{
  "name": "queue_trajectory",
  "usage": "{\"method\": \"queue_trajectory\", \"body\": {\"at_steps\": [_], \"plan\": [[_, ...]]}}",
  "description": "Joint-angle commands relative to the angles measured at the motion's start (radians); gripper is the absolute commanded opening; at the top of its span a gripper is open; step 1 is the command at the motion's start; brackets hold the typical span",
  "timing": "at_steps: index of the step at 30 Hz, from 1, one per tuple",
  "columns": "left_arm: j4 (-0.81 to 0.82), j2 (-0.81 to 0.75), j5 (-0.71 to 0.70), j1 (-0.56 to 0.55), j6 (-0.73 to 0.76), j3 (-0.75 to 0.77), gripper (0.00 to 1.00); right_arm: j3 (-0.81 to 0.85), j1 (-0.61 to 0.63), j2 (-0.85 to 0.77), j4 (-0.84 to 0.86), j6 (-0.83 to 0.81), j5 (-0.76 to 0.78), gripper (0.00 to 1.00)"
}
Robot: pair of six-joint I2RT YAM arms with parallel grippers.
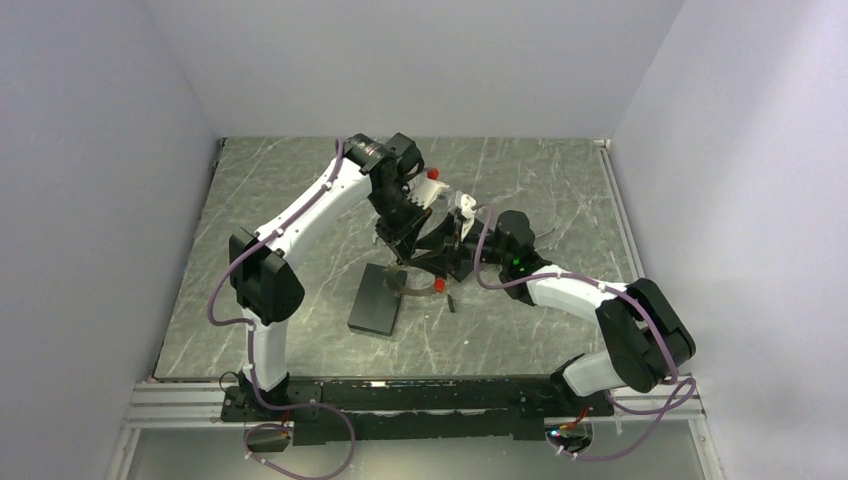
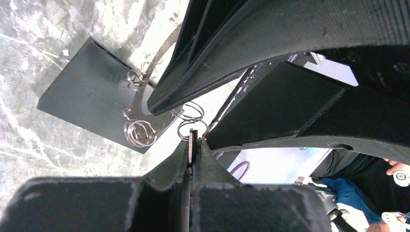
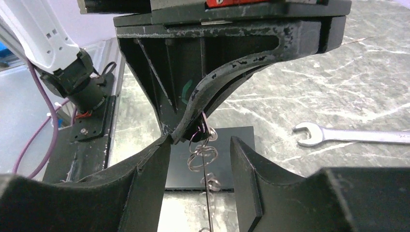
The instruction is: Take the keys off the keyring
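My left gripper (image 2: 193,141) (image 1: 398,258) is shut on a thin flat key (image 2: 192,145), seen edge-on, with a small split ring (image 2: 192,129) through its head. The keyring (image 2: 153,63) is a large flat metal loop hanging below, over a black pad (image 2: 92,92). More small split rings (image 2: 138,133) sit on it. Its red piece (image 1: 438,285) shows in the top view. My right gripper (image 3: 200,140) (image 1: 432,255) is open. Its fingers (image 3: 150,183) stand on either side of the keyring without touching it. The other keys are hidden.
A silver wrench (image 3: 348,136) lies on the marble table behind the black pad (image 3: 232,154). A small dark piece (image 1: 450,301) lies on the table beside the keyring. Both arms crowd together mid-table.
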Motion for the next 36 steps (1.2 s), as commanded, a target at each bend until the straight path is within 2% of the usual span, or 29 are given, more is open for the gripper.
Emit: {"method": "queue_trajectory", "body": {"at_steps": [1,14,21,26,36], "plan": [[-0.014,-0.078,0.042,-0.003,-0.009,-0.009,0.0,0.007,-0.001,0.0,-0.008,-0.065,0.032,0.51],[-0.013,-0.075,0.052,-0.003,-0.009,-0.001,0.0,0.028,-0.014,-0.005,-0.102,-0.121,0.061,0.51],[-0.011,-0.068,0.064,-0.003,-0.011,-0.001,0.0,0.028,-0.015,-0.01,-0.069,-0.077,0.05,0.51],[-0.01,-0.058,0.069,-0.003,-0.014,0.012,0.0,0.026,-0.014,-0.014,-0.03,-0.039,-0.007,0.54],[-0.016,-0.049,0.109,-0.003,-0.008,0.019,0.0,0.054,0.0,-0.002,-0.038,-0.024,-0.015,0.59]]}}
